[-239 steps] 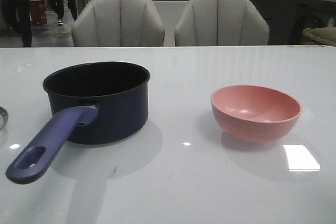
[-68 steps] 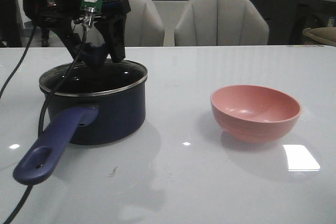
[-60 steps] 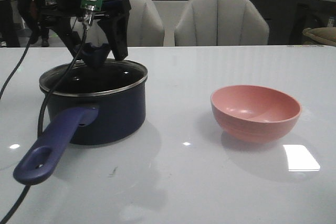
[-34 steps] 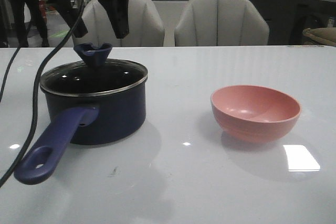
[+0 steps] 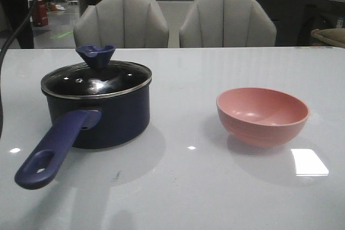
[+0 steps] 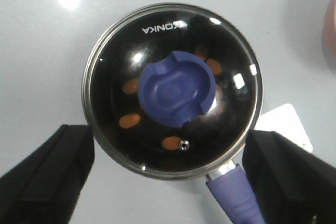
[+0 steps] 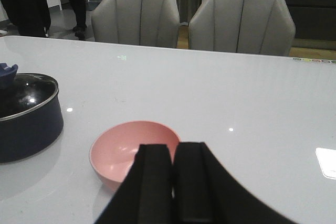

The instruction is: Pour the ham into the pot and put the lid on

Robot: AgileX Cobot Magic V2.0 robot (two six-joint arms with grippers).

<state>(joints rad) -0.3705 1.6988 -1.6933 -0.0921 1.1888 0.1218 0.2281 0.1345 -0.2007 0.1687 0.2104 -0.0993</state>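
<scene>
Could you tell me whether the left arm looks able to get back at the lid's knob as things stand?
Probably yes. The left gripper hangs open directly above the lid, its fingers spread to either side, and nothing lies between them and the blue knob.

Right gripper (image 7: pixel 174 182) closed and empty above the near tabletop (image 7: pixel 236 103), pink bowl (image 7: pixel 128 150) just beyond, lidded pot (image 7: pixel 26 114) far left.

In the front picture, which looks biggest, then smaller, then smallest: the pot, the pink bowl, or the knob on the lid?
1. The pot, biggest even without its long handle.
2. The pink bowl, somewhat smaller than the pot.
3. The knob on the lid, by far the smallest.
</scene>
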